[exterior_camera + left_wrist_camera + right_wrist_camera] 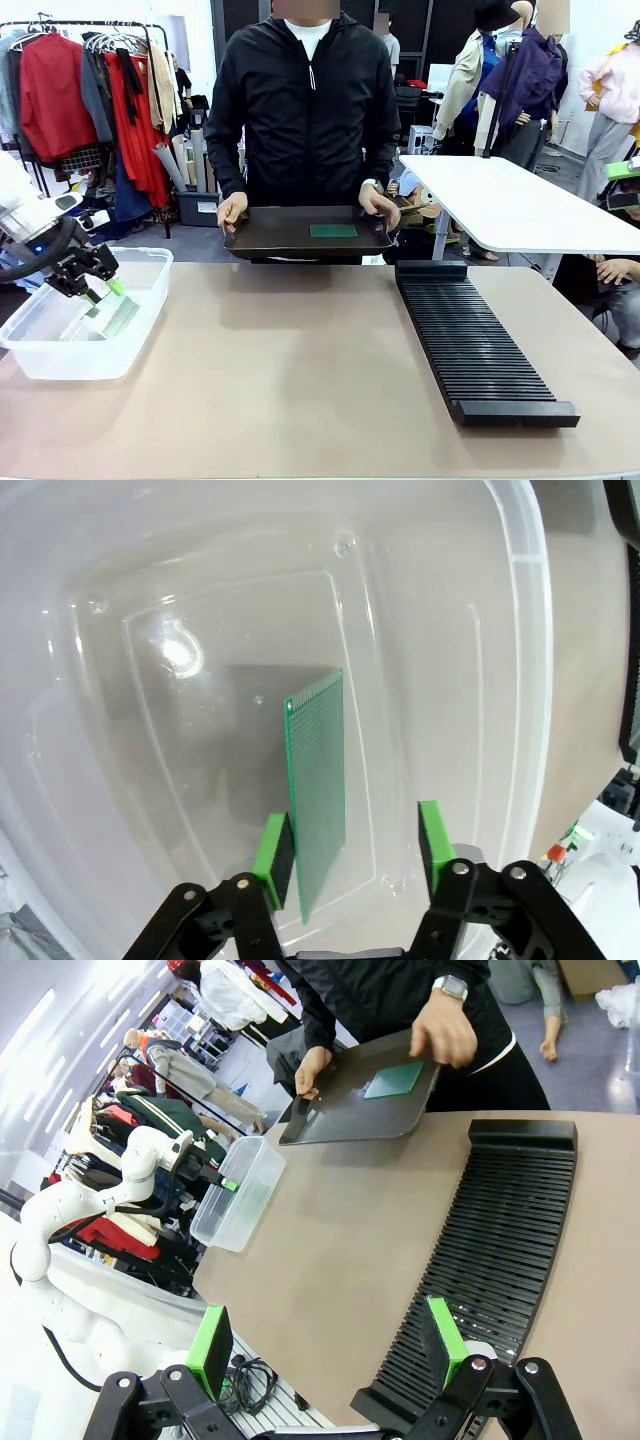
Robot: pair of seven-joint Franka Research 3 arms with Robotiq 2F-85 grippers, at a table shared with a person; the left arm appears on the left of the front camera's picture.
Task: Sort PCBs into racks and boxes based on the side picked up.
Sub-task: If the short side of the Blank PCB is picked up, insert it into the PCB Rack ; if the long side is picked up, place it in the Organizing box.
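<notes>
Box (60, 355) left on table (290, 390) — rack (475, 340) right; tray (270, 232) behind, PCB (333, 231) on it.

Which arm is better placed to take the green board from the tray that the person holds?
Probably the right: the right fingers are open and empty near the rack. The left fingers are over the tub with a PCB between them.

1. Bright, even overhead room light; the tan worktop (300, 380) carries only soft, faint shadows.
2. Ahead-left of the left end effector (354, 825), a white glare spot marks the floor of the clear rectangular plastic tub (450, 630); a grey shadow flanks the thin green gridded board (318, 760).
3. Beyond the right end effector (325, 1310), wide-angle bending curves the worktop's edges; far ahead-left the room washes out pale.
</notes>
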